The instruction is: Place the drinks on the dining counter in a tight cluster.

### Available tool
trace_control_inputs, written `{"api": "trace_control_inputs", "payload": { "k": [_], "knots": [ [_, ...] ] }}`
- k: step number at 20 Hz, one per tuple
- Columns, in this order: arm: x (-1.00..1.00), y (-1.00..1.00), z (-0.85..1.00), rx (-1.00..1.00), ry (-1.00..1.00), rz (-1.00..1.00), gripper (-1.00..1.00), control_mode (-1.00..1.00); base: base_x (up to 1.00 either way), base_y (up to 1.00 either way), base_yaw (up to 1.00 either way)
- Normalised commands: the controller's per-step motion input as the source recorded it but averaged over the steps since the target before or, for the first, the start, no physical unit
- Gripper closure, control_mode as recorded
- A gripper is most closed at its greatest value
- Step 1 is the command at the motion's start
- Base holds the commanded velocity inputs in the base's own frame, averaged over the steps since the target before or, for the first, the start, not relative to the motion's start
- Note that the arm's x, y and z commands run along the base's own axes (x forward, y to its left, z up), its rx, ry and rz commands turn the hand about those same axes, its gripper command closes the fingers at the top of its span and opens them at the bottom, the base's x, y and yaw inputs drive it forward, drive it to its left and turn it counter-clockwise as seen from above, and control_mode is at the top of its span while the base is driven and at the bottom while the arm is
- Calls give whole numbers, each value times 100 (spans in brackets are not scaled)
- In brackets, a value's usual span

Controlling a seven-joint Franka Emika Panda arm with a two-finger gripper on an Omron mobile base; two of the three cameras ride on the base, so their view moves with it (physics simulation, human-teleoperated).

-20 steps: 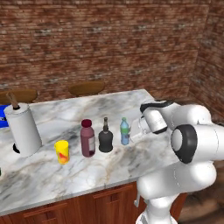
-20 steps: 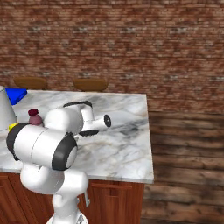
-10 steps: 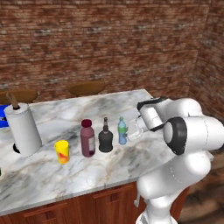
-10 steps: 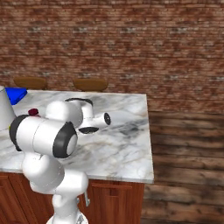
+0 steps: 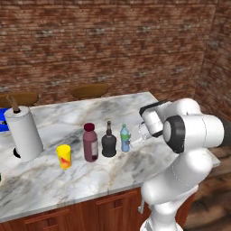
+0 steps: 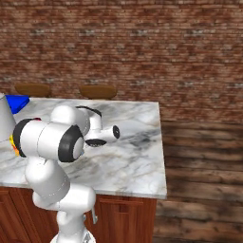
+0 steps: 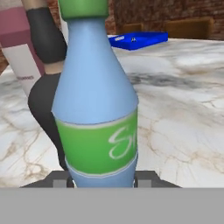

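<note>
Tool (image 5: 133, 143) around blue bottle (image 5: 125, 138), grip not discernible; placed just beside black bottle (image 5: 108, 140) and maroon bottle (image 5: 90, 142) for clustering on counter (image 5: 90, 176).

Home kitchen/dining area: marble island table (image 5: 90, 176), brick wall (image 5: 103, 40), wooden stools (image 5: 90, 90), paper towel roll (image 5: 25, 133), wood floor (image 6: 204, 180).

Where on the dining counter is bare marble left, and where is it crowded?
Bare marble on the dining counter behind the row and along its front edge. Crowded: yellow cup, maroon bottle, black bottle, blue bottle, tool.
</note>
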Motion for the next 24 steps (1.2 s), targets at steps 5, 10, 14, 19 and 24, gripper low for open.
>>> {"api": "trace_control_inputs", "payload": {
  "k": [5, 10, 14, 19, 24],
  "knots": [
    [8, 11, -13, 0, 0, 0, 100, -100, 0, 0, 0],
    [0, 1, -26, 0, 0, 0, 100, -100, 0, 0, 0],
    [-2, 11, -1, 0, -4, 0, 100, -100, 0, 0, 0],
    [-13, 6, -15, 0, -6, 0, 100, -100, 0, 0, 0],
    [-19, 0, -5, 0, -10, 0, 100, -100, 0, 0, 0]
  ]
}}
